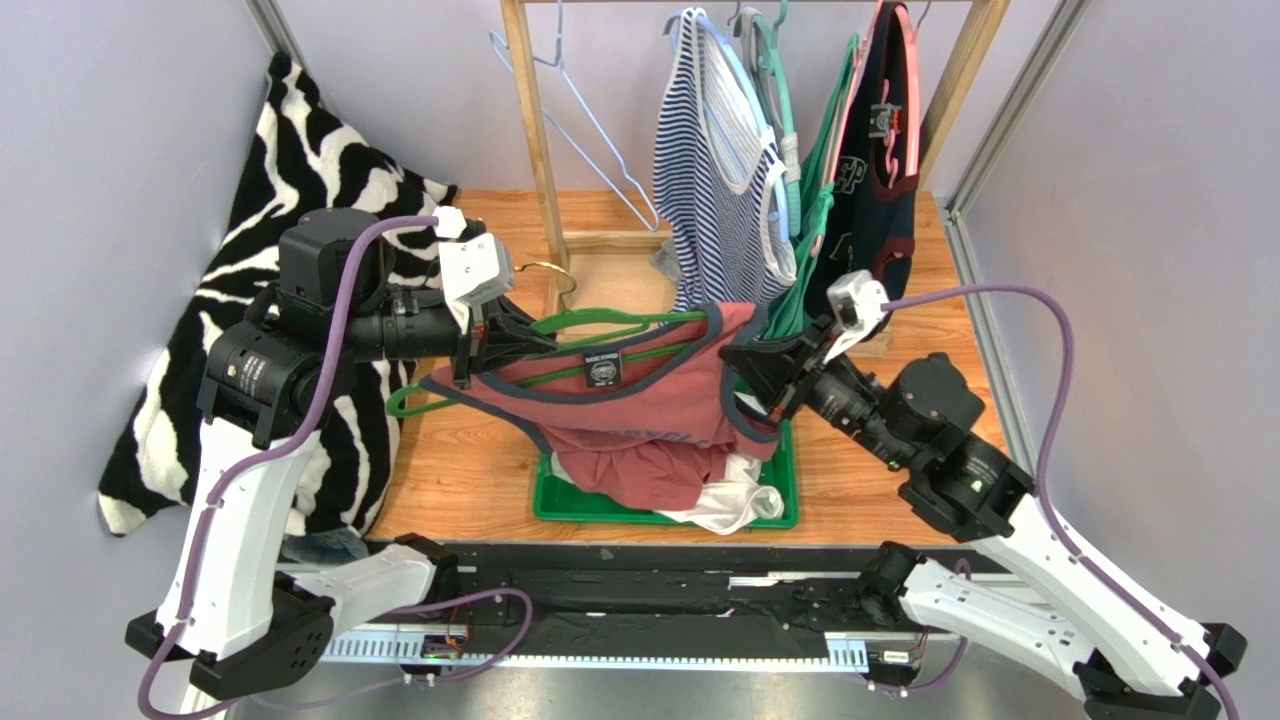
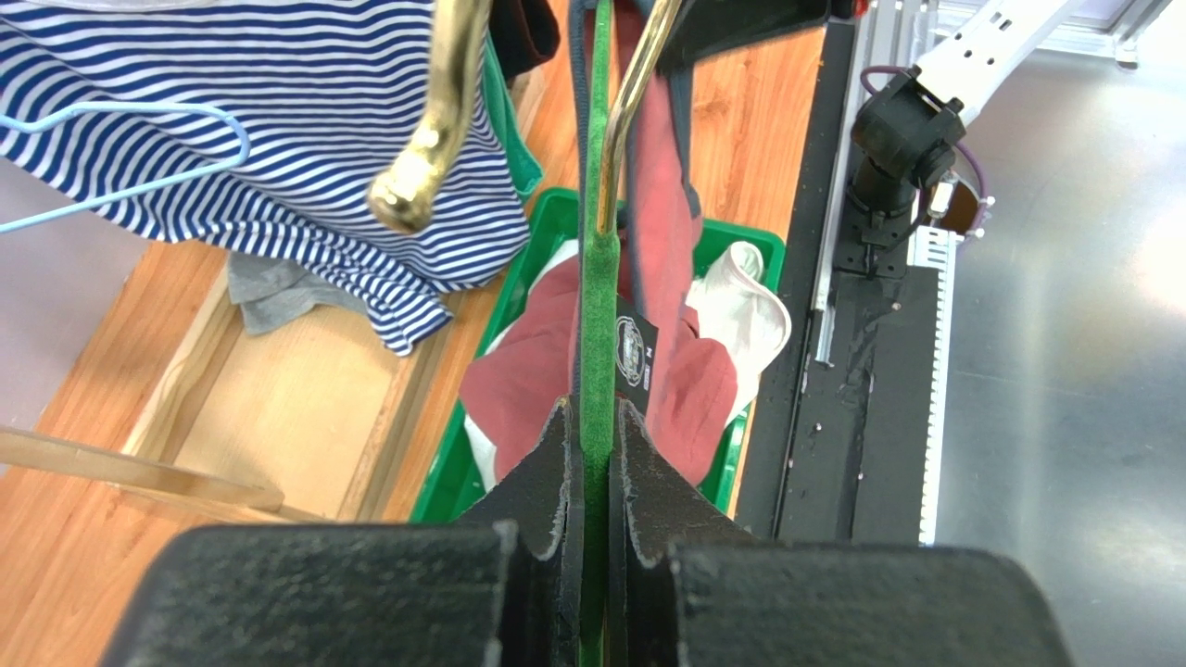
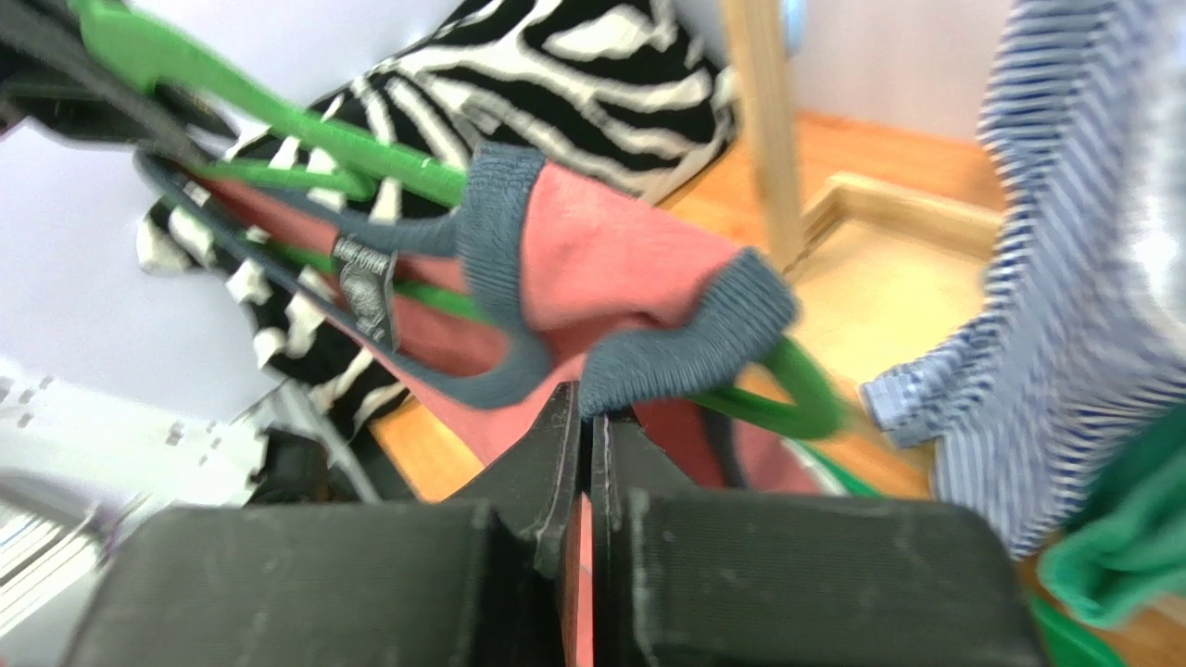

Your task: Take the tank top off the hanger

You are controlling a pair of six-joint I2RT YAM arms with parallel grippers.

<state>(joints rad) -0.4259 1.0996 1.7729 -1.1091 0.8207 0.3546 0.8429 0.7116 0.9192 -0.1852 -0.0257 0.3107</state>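
Above a wooden tabletop, the left gripper clamps the green hanger steady. On the right, the right gripper pinches the red tank top, seemingly to peel it free.

light: bright, even, diffuse, shadows soft | top view: sharp throughout | left wrist: glare whitening the metal table at right | right wrist: motion-blurred, tank top and striped shirt smeared

Just past my right fingers, the striped top and rack post crowd in. The bin sits below both. The bin is under my left fingers.
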